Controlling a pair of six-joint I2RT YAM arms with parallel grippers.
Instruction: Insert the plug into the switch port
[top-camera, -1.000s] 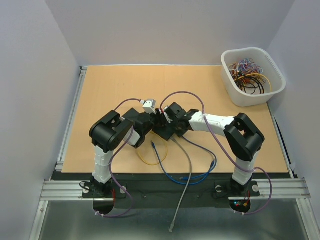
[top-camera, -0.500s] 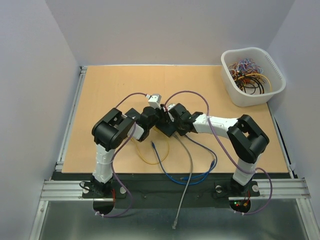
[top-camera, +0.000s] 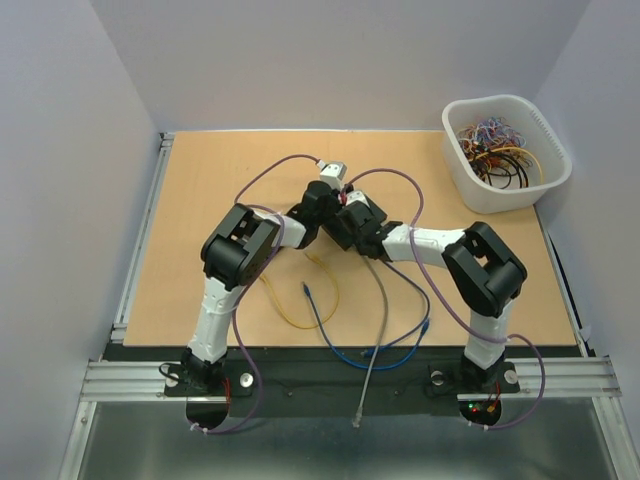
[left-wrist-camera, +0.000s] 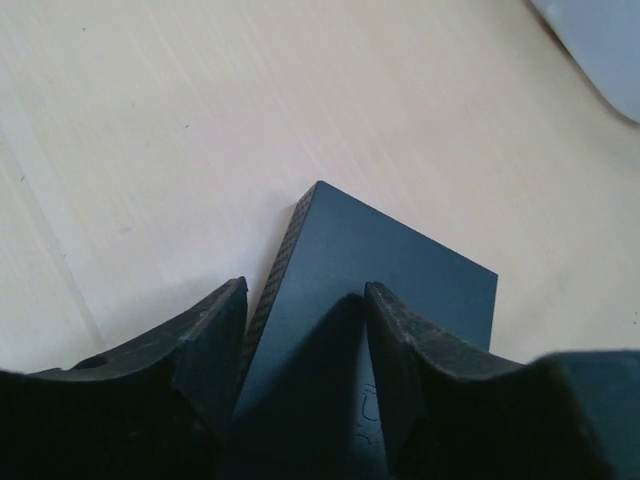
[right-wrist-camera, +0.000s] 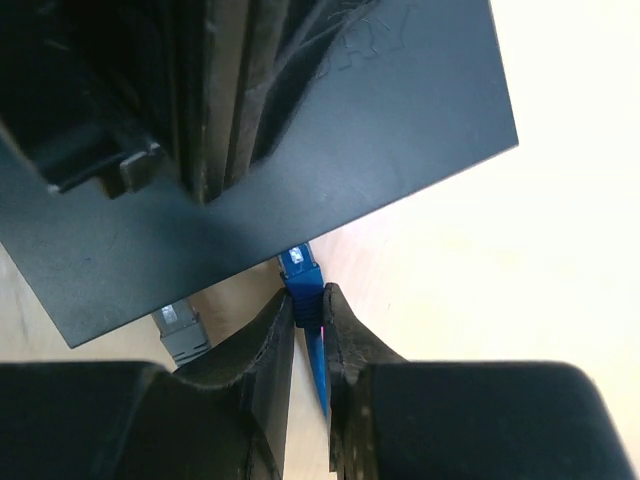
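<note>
— Plug in yet?
— Can't confirm. The right claw (right-wrist-camera: 308, 300) pinches the blue plug (right-wrist-camera: 300, 266) against the switch (right-wrist-camera: 400, 120) edge, mid-tabletop; seating looks unfinished.
— Left claw (left-wrist-camera: 305, 295)?
— It straddles the switch; grip unclear.

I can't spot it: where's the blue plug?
In the right wrist view, the blue plug is pinched between the right fingers, its tip at the black switch, beside a grey plug.
</note>
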